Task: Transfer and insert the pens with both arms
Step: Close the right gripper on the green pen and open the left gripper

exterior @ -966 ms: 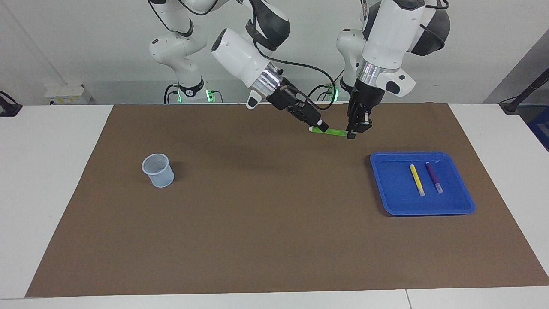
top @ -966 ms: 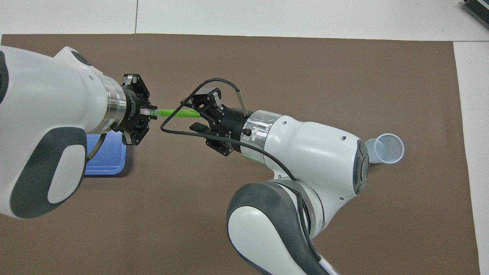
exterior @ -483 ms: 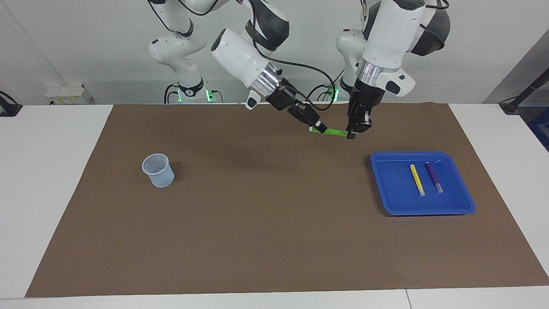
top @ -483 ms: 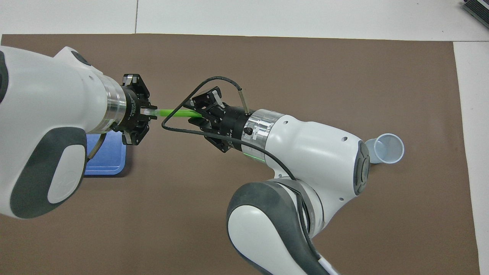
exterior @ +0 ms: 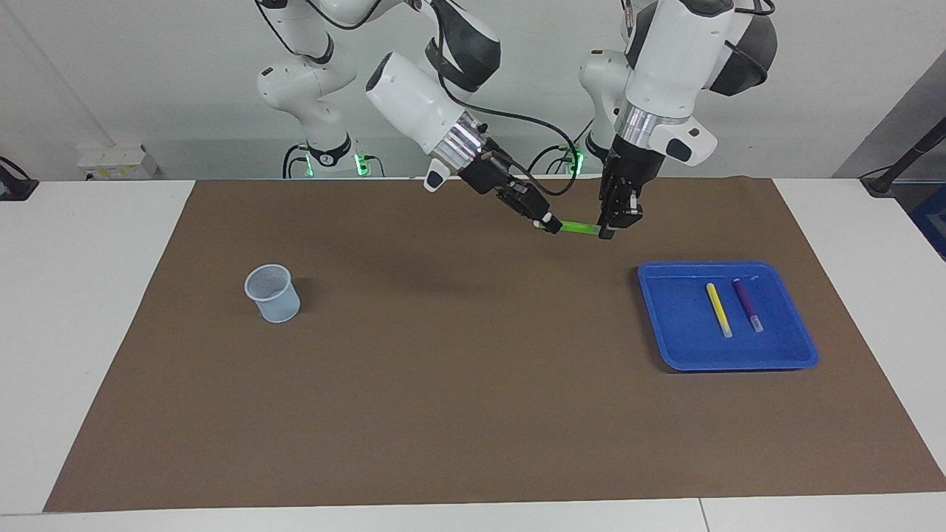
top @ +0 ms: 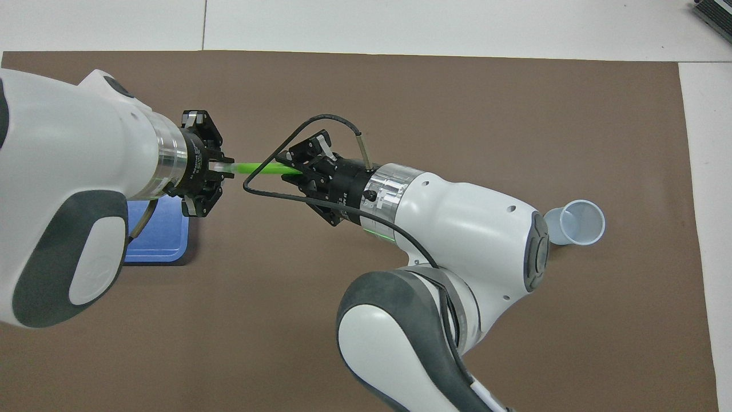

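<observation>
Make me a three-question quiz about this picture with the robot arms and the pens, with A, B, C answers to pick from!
1. Where are the yellow pen and the purple pen?
A. In the cup
B. In the blue tray
C. On the brown mat

2. What colour is the pen between the two grippers?
A. Green
B. Purple
C. Yellow

3. What is the left gripper doing?
A. Resting on the mat
B. Reaching into the cup
C. Holding one end of the pen in the air

Answers:
1 B, both lie side by side in the tray.
2 A, the green pen spans from the left gripper to the right gripper.
3 C, it is shut on the pen's end above the mat.
</observation>
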Action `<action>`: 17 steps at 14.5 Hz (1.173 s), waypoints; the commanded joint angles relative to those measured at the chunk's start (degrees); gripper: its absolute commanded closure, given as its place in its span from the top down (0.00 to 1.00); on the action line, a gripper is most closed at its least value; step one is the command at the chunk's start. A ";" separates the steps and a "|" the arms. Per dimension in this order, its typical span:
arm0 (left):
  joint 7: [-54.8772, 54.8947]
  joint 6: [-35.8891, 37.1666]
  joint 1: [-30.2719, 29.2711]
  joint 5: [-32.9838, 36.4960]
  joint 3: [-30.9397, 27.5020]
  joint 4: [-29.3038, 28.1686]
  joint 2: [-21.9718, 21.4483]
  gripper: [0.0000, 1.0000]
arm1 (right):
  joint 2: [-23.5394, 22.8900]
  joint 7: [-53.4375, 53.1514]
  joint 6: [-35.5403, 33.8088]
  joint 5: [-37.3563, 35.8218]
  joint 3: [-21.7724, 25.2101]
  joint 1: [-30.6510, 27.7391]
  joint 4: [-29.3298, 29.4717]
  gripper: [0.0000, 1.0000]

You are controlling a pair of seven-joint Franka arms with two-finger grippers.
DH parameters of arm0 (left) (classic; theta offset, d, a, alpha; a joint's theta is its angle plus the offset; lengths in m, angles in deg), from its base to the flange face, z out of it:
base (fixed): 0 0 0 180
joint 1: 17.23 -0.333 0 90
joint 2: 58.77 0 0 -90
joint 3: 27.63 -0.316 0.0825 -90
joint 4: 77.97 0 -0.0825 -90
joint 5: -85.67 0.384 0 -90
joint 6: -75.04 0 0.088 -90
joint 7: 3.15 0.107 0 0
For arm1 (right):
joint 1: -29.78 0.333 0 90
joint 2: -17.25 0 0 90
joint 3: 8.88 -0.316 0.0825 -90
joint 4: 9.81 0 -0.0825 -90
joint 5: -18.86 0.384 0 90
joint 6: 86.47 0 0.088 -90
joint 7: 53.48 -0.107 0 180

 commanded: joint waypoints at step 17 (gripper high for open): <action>-0.67 0.79 1.00 1.22 -0.54 -1.08 -2.13 0.26 | -0.81 3.46 1.25 4.34 -0.35 -0.06 1.41 0.00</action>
